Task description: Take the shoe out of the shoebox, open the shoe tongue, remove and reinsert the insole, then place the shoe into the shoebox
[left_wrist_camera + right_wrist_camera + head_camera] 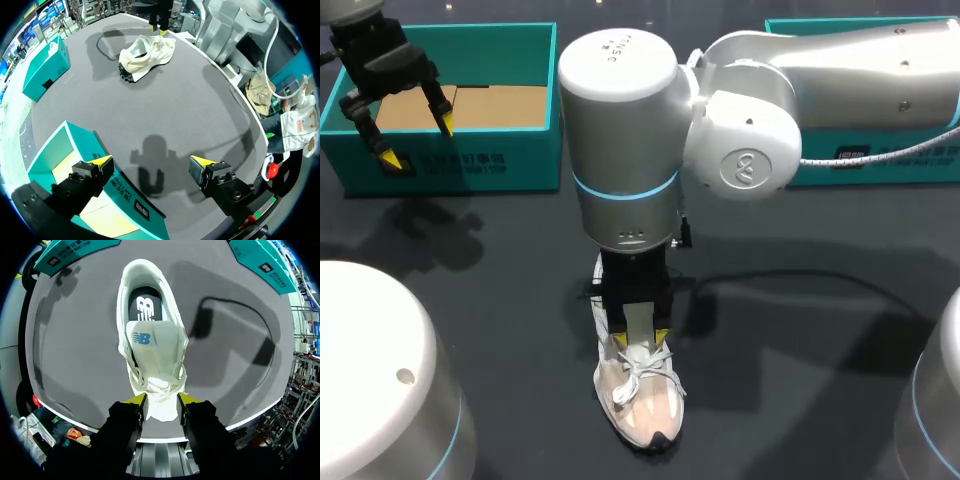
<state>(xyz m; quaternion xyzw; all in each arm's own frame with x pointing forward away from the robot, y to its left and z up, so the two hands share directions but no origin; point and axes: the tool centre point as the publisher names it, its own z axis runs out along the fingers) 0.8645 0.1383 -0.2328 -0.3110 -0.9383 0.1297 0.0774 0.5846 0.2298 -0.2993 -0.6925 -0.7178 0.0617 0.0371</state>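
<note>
Right claw [161,399] closes on the white lace-up shoe [150,355] at the dark bench's [800,380] 6 o'clock; left claw [151,161], spread, hovers over the teal shoebox [470,150] at 10 o'clock

Shoe [642,400]: cream low-top sneaker with pale pink side panels and a black outsole, standing upright on its sole on the dark table [800,350], toe toward the near edge, heel toward the far side. White laces [642,362] loose over the forepart, the tongue between the closing yellow tips of the right gripper [161,400]. Tongue [152,345]: raised, blue mark showing. Insole [145,307]: dark with a white mark, seated in the shoe's opening. Shoebox [450,160]: teal, open, tan cardboard inside, at the far left, well apart from the shoe
</note>
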